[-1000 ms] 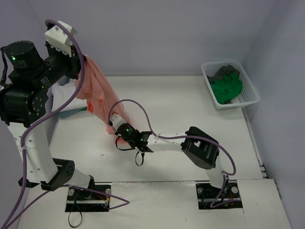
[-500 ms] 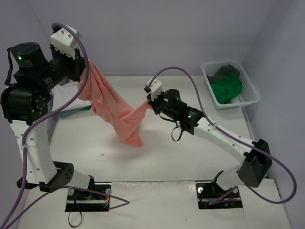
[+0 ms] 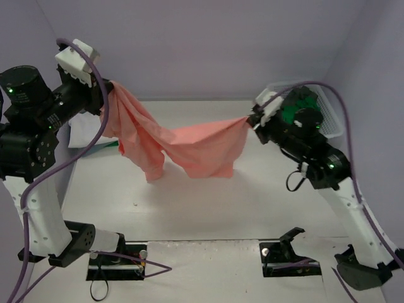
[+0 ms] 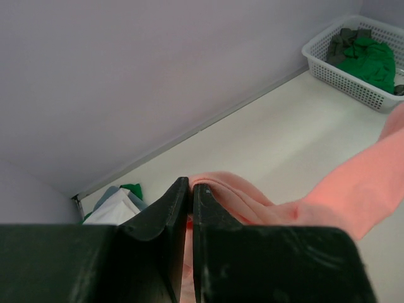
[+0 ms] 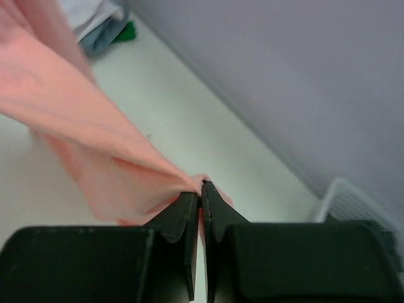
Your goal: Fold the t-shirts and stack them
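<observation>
**Operator:** Where is the shirt sitting right now?

**Spotter:** You're holding the salmon pink t-shirt (image 3: 196, 148) up in the air, stretched between your two arms above the table (image 3: 208, 202). It's sagging in the middle and its lower folds are hanging toward the tabletop. I can't tell whether they're touching it.

**Operator:** And what are the fingers doing?

**Spotter:** Your left gripper (image 4: 190, 184) is clamping one edge of the pink cloth high on the left, jaws pressed together with only fabric between them. Your right gripper (image 5: 201, 187) is pinching the opposite edge over on the right, jaws likewise squeezing tight on the cloth.

**Operator:** What else is lying around?

**Spotter:** The white mesh basket (image 4: 333, 68) is sitting at the far right corner, just behind your right wrist in the overhead view. A bright green t-shirt (image 4: 374, 58) and a dark grey t-shirt (image 4: 346, 36) are lying crumpled inside it. At the far left, near the wall, a small pile of t-shirts (image 4: 117, 205) is resting on the table, white on top with light blue and a bit of green peeking out beneath. That pile is lying below your raised left arm, well apart from the basket.
</observation>
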{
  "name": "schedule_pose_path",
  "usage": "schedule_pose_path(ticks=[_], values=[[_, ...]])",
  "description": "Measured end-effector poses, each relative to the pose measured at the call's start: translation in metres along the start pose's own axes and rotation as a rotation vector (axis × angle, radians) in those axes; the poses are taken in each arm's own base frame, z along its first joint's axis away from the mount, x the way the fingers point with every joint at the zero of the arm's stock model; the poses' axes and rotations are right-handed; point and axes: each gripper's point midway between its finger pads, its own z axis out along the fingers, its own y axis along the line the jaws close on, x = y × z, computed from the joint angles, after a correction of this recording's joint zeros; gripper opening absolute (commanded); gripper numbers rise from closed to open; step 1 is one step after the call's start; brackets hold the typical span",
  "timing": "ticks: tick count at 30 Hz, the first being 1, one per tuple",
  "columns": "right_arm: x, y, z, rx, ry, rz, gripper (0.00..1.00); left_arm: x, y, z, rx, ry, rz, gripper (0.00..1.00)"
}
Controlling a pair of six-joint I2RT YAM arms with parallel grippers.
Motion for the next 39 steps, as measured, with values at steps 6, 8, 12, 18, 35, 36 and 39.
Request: schedule_pose_path(ticks=[6, 8, 12, 18, 35, 36, 39], values=[[-0.066, -0.063, -0.096, 0.246, -0.167, -0.034, 0.00, -0.014, -0.025, -0.037, 0.065, -0.072, 0.025, 0.02], [-0.074, -0.067, -0.122, 0.289, -0.200, -0.038, 0.00, -0.016, -0.037, -0.051, 0.108, -0.092, 0.039, 0.03], [-0.088, -0.061, -0.158, 0.315, -0.261, -0.043, 0.00, -0.008, -0.065, -0.080, 0.197, -0.115, 0.067, 0.05], [-0.090, -0.051, -0.173, 0.301, -0.282, -0.026, 0.00, -0.004, -0.103, -0.129, 0.303, -0.178, 0.100, 0.05], [-0.015, -0.049, -0.127, 0.263, -0.087, 0.009, 0.00, 0.050, -0.096, -0.061, 0.399, -0.015, 0.054, 0.05], [-0.001, -0.048, -0.119, 0.249, -0.050, 0.017, 0.00, 0.064, -0.091, -0.043, 0.400, 0.026, 0.039, 0.05], [0.037, -0.044, -0.096, 0.214, 0.043, 0.037, 0.00, 0.094, -0.077, 0.001, 0.397, 0.114, 0.011, 0.05]])
